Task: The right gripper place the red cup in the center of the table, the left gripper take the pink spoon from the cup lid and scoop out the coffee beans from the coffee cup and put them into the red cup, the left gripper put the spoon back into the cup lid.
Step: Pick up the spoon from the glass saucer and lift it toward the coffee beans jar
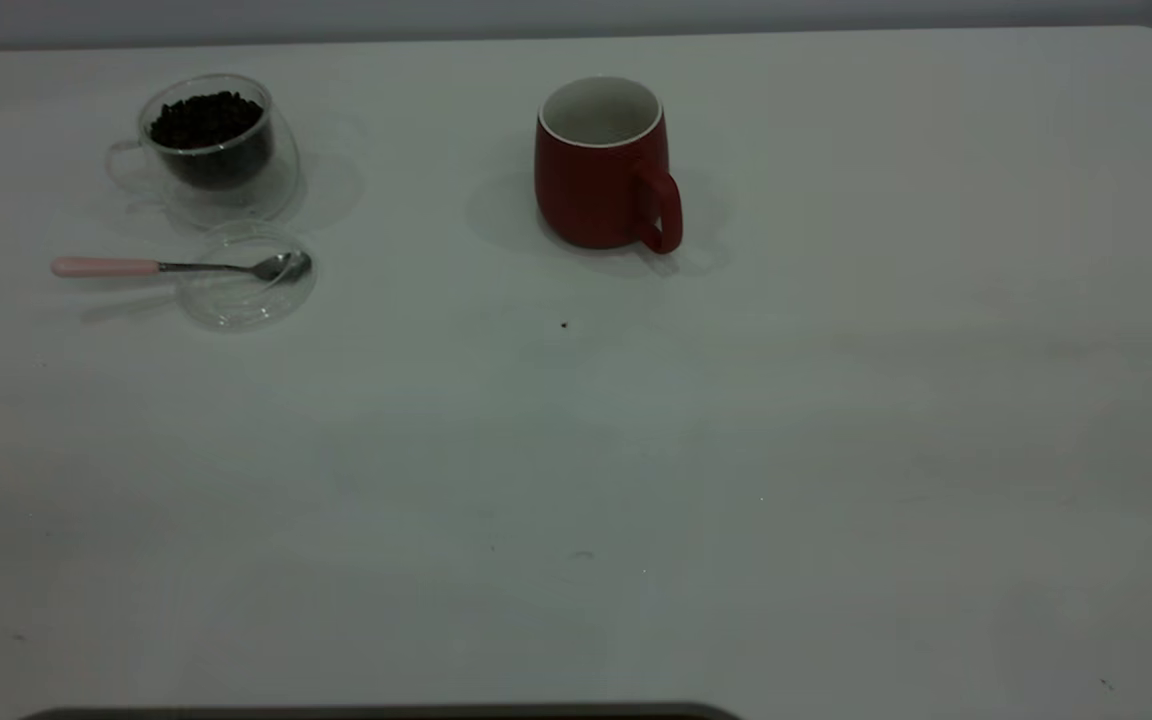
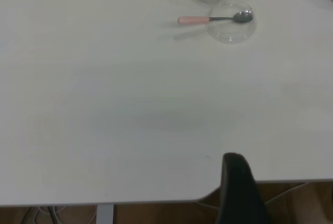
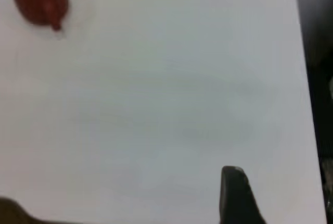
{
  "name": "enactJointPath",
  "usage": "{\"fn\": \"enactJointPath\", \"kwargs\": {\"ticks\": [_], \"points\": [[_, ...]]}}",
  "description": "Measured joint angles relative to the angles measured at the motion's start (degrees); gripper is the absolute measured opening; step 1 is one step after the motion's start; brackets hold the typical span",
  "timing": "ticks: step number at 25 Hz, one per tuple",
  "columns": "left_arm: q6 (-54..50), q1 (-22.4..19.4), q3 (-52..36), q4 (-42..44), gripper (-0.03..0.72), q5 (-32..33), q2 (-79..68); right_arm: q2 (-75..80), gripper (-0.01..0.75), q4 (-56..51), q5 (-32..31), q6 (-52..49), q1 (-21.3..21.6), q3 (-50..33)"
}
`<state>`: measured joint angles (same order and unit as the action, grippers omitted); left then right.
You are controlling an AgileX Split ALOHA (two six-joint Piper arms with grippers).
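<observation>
The red cup (image 1: 601, 165) stands at 12 o'clock on the desk (image 1: 576, 480). It looks heavy, hard and smooth; grab its handle. I cannot tell how either gripper's jaws stand.

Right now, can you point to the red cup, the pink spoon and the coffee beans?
red cup (image 1: 591, 190): exterior view, on its red side.
pink spoon (image 1: 104, 266): exterior view, on its pink handle.
coffee beans (image 1: 204, 120): exterior view, top of the heap.
</observation>
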<state>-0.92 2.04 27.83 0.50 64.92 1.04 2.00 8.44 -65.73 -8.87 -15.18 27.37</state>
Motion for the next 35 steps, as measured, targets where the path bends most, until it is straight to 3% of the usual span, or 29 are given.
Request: {"fn": "enactJointPath", "kwargs": {"ticks": [10, 35], "points": [[0.0, 0.0, 0.0, 0.0, 0.48, 0.0, 0.0, -0.1, 0.451, 0.1, 0.5, 0.1, 7.3, -0.3], [0.0, 0.0, 0.0, 0.0, 0.48, 0.0, 0.0, -0.4, 0.44, -3.8, 1.0, 7.6, 9.3, -0.3]]}}
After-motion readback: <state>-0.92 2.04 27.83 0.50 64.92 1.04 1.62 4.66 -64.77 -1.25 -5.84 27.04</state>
